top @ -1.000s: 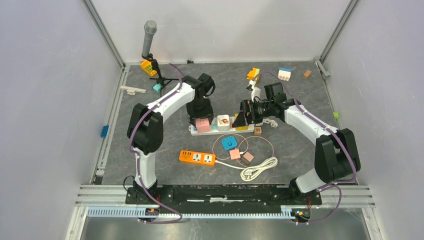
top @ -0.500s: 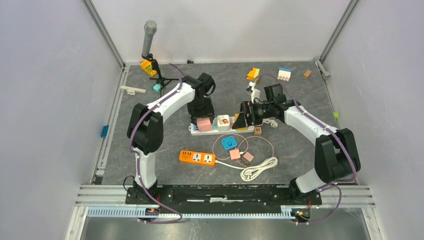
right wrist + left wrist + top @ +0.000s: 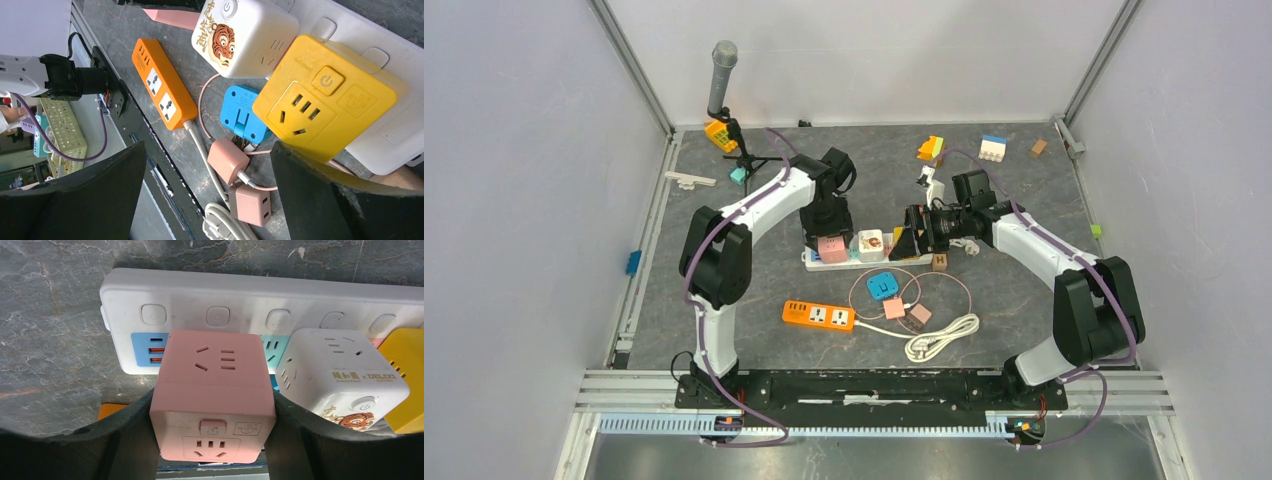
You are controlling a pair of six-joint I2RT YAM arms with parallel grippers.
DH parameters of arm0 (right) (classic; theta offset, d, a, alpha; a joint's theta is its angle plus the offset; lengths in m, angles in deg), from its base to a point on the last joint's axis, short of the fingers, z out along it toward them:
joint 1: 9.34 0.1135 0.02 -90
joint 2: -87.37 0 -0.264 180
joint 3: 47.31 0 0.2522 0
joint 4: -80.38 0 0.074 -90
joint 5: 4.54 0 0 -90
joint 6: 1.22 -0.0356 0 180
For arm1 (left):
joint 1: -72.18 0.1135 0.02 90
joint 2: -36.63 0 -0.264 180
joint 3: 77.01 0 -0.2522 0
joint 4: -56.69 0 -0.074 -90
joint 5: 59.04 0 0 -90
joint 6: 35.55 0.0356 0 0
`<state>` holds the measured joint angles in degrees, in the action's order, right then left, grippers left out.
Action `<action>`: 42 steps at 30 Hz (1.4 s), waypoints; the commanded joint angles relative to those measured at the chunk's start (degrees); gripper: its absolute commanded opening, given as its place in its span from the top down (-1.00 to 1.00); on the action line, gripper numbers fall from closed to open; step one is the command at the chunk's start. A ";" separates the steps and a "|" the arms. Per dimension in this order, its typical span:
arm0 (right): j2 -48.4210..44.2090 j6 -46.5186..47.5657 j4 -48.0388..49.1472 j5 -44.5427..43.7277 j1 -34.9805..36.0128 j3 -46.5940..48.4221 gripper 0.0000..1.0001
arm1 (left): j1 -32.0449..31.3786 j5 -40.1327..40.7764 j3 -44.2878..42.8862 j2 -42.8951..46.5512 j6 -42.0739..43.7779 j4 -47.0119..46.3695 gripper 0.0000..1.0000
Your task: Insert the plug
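Tabletop of dark stone pattern, with two white robot arms reaching toward a white power strip near its middle. Left gripper is clamped on a pink cube plug, with a dark finger pressed against each side. The pink cube plug sits upright on the strip's left end, just beside the blue USB ports; whether its prongs are fully in cannot be told. Just beside it on the strip stands a white tiger cube, then a yellow cube. Right gripper hovers by the yellow cube, jaws wide apart, holding nothing. Nearer the arm bases lie an orange power strip and a blue adapter.
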<state>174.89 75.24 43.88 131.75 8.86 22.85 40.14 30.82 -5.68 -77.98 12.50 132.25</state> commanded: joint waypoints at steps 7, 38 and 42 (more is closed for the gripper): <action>-0.33 1.37 1.86 -0.22 -0.27 -0.34 -0.96 | -1.60 3.17 4.76 -0.20 2.14 -2.12 0.96; -0.29 1.50 0.80 -0.58 -0.31 0.16 -0.96 | -4.36 4.54 12.12 -7.01 0.63 -6.34 0.96; -0.34 1.54 0.67 -0.58 -0.27 0.20 -0.96 | -4.32 4.62 11.25 -8.29 1.73 -6.25 0.96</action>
<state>174.89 75.53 43.84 131.72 8.86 22.81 36.30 37.11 1.14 -77.59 13.20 123.73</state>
